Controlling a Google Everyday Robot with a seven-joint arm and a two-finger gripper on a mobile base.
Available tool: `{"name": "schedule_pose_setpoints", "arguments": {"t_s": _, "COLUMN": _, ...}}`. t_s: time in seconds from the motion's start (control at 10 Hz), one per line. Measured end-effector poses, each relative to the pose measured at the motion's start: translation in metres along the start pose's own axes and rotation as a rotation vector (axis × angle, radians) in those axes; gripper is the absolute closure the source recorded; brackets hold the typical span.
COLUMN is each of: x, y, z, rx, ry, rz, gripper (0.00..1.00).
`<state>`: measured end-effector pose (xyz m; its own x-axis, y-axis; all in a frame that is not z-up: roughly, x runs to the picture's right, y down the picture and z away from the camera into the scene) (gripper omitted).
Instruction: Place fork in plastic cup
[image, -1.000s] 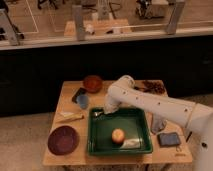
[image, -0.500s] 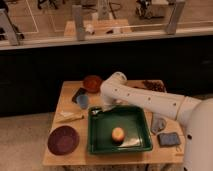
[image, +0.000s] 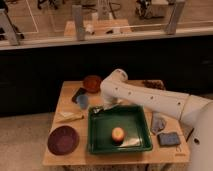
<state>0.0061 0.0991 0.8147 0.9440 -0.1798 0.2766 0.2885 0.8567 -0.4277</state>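
Gripper: we see the gripper (image: 106, 107) low under the white arm (image: 145, 97), over the far left corner of the green tray (image: 120, 149).
Jaws: as far as we can make out, they are closed narrow on the fork (image: 98, 109), whose shiny end sticks out to the left of them.
Fork: it is off the table (image: 65, 155), lying nearly level in the grip, with its free end pointing towards the plastic cup (image: 82, 101).
Cup: it stands upright just left of the tray corner, near the fork's free end but apart from it. We see nothing inside it.
Done: we judge the pick-up finished and the carry nearly there.
Left: the fork is not yet in the cup. It has to come over the rim, tip down and be let go.
Neighbours: the brown bowl (image: 92, 83) sits behind the cup. A yellowish utensil (image: 70, 118) and a purple plate (image: 63, 139) lie in front of it.
Risk: we think a level fork could knock the light cup over.
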Motion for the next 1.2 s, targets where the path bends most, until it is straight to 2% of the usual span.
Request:
{"name": "schedule_pose_setpoints", "arguments": {"t_s": 0.3, "x": -0.001, "y": -0.010, "z": -0.003, "rx": 0.010, "ry": 0.042, "rz": -0.014, "gripper": 1.00}}
{"name": "schedule_pose_setpoints", "arguments": {"t_s": 0.6, "x": 0.000, "y": -0.045, "z": 0.011, "rx": 0.012, "ry": 0.066, "rz": -0.026, "gripper": 1.00}}
{"name": "schedule_pose_setpoints", "arguments": {"t_s": 0.8, "x": -0.009, "y": -0.068, "z": 0.022, "rx": 0.000, "ry": 0.045, "rz": -0.041, "gripper": 1.00}}
{"name": "schedule_pose_setpoints", "arguments": {"t_s": 1.2, "x": -0.014, "y": -0.092, "z": 0.033, "rx": -0.034, "ry": -0.057, "rz": -0.037, "gripper": 1.00}}
